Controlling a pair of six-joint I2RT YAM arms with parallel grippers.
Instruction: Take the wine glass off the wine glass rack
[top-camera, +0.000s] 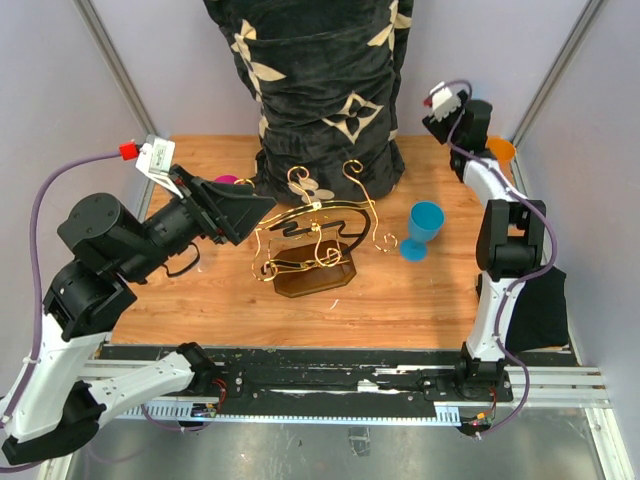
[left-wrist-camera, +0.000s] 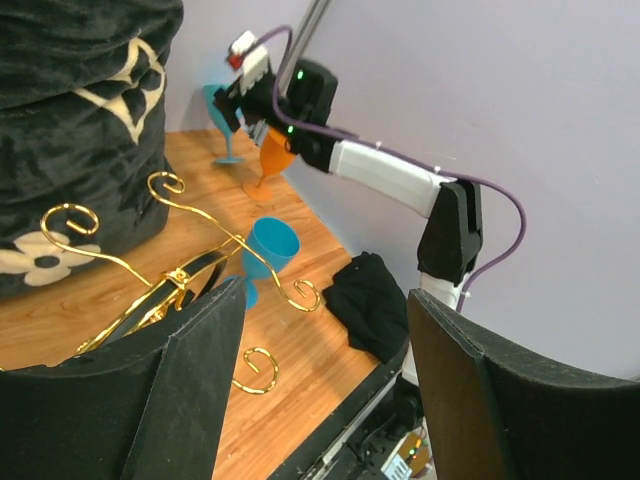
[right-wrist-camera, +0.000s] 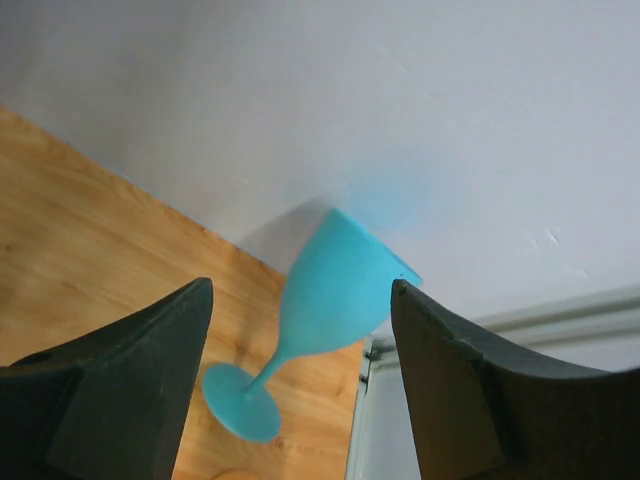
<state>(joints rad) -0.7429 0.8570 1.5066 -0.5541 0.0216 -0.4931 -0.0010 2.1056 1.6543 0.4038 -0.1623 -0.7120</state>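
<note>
The wine glass rack (top-camera: 312, 232) stands at the centre of the top view, thin gold wire bent into scrolled arms with spiral tips, on a glossy dark brown hexagonal base (top-camera: 318, 277). No glass hangs from its arms. A blue wine glass (top-camera: 424, 229), matte and opaque, stands upright on the table just right of the rack's right-hand scroll. At the upper right an orange wine glass (top-camera: 500, 150) stands by the wall. In the left wrist view a teal wine glass (left-wrist-camera: 222, 118) stands beyond it.

The left gripper (top-camera: 250, 208) hovers just left of the rack, its broad black fingers (left-wrist-camera: 190, 390) spread wide with nothing between them. The right gripper (right-wrist-camera: 300, 288), at the upper right of the top view, is also spread wide and holds nothing. The teal glass stands on the table beyond its fingers (right-wrist-camera: 130, 370), apart from both.

The table (top-camera: 400, 295) is warm orange-brown wood with a visible grain. Pale lilac walls (top-camera: 60, 110) close it in, with metal posts in the corners. A heap of black velvety fabric (top-camera: 320, 90) with cream flower shapes rises behind the rack. A crumpled black cloth (top-camera: 540, 305) lies at the right edge.
</note>
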